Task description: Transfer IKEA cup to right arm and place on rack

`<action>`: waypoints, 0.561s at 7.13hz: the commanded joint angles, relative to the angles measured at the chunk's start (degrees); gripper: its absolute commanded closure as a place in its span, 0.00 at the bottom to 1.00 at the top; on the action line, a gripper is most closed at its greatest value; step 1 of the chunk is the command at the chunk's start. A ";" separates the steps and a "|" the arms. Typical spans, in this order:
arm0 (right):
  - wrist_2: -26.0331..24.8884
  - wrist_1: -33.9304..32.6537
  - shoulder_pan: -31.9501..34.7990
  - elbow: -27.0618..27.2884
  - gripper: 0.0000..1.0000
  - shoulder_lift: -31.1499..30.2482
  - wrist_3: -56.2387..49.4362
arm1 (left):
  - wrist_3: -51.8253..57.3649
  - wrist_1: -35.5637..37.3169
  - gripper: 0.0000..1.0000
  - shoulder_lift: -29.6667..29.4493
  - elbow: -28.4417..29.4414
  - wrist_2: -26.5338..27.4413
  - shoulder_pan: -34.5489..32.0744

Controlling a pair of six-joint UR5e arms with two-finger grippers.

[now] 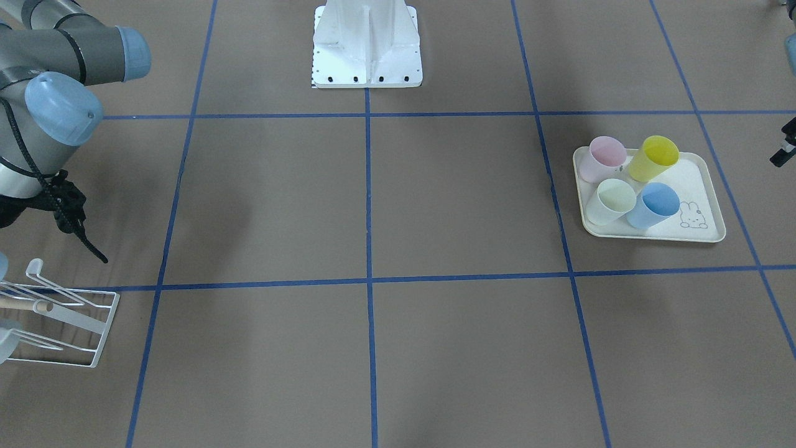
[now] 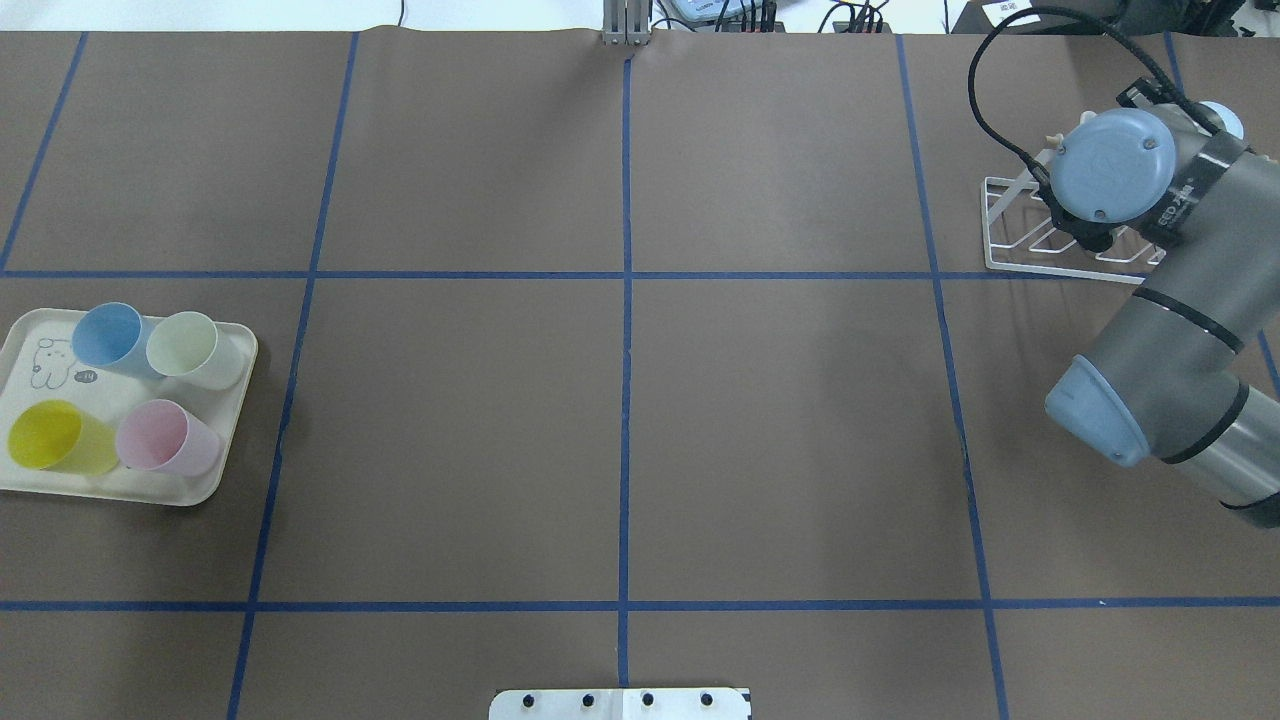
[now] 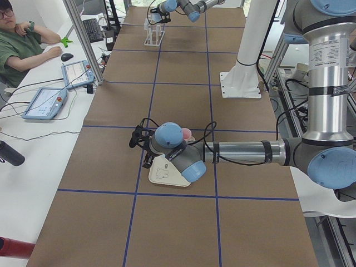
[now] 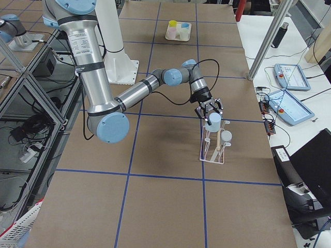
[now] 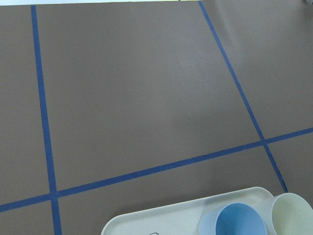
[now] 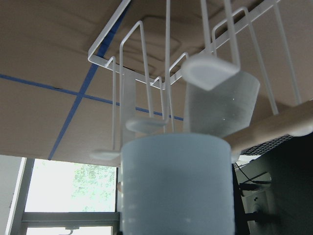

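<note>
White rack (image 2: 1000, 225) at tabletop's (image 2: 780, 430) 2 o'clock, pale cup (image 6: 220, 107) among its prongs | right claw (image 4: 209, 110) just above | left claw (image 3: 142, 147) by tray (image 2: 200, 482) at 9 o'clock (can't tell either's grip)

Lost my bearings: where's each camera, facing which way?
Front-facing: across table, facing base; right arm at left.
Overhead: above, behind base, looking down; right arm at right.
Exterior left: table end; left arm near.
Exterior right: opposite end; right arm near, over rack.
Left wrist: above tray; no body.
Right wrist: faces rack, cup.
Shared: front-facing and overhead both show tray.
</note>
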 commanded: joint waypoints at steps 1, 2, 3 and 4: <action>0.14 -0.04 -0.41 -0.22 0.42 -0.53 0.39 | 0.00 0.00 0.00 -0.13 0.11 0.07 0.00; 0.67 -0.04 -0.41 0.64 0.41 -0.53 0.40 | 0.00 0.00 0.00 -0.13 0.11 0.07 0.00; 1.37 -0.13 -0.41 1.52 0.41 -0.53 0.40 | 0.00 0.17 0.00 -0.13 0.11 0.07 0.00; 1.64 -0.13 -0.41 1.97 0.42 -0.44 0.31 | 0.00 0.09 0.00 -0.13 0.11 0.07 0.00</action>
